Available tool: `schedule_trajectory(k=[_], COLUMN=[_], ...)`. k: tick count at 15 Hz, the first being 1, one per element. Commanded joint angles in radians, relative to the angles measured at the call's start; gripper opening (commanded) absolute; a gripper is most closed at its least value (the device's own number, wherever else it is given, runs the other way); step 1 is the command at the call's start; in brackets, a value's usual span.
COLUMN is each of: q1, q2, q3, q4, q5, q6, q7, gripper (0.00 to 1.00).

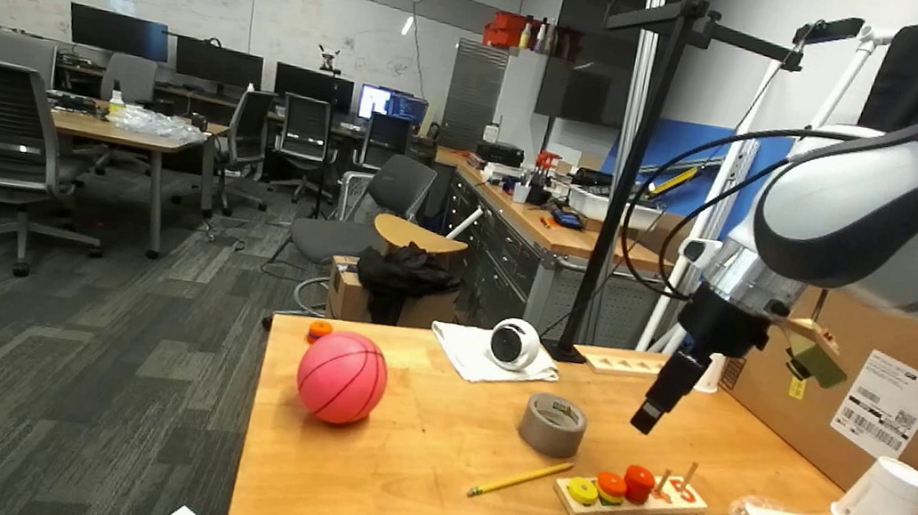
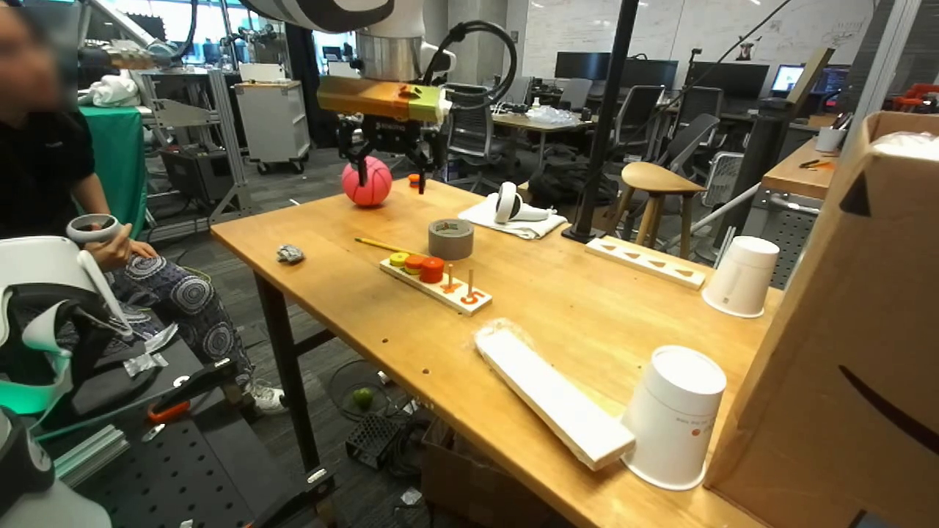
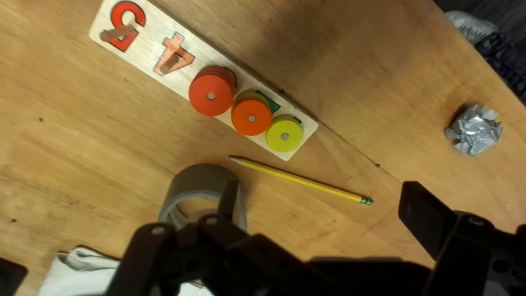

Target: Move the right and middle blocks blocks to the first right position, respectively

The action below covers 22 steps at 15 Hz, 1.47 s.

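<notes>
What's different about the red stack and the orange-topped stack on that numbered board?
The red stack looks red throughout, while the orange-topped stack shows yellow beneath. The red stack stands taller than the orange-topped stack. Both are round and sit on the numbered board.

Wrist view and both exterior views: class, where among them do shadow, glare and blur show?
Wrist view: a soft shadow darkens the table beside the numbered board; in an exterior view, bright streaks of glare mark the whiteboard; in an exterior view, the person's face is blurred.
</notes>
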Motion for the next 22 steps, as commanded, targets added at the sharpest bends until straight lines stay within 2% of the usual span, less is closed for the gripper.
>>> schedule_trajectory(k=[1, 7, 12, 17, 22], q1=[-0.005, -0.067, -0.128, -0.160, -0.162], q2=[0.061, 0.147, 0.226, 0.270, 0.285], q3=[0.008, 0.019, 0.034, 0.054, 0.058], q4=[0.043, 0.106, 0.157, 0.160, 0.143], q5=[0.117, 0.205, 0.158, 0.054, -0.136], q6=[-0.014, -0.079, -0.113, -0.070, 0.004], q7=[-0.272, -0.705, -0.951, -1.049, -1.037], gripper=[1.00, 1.00, 1.00, 1.00, 1.00])
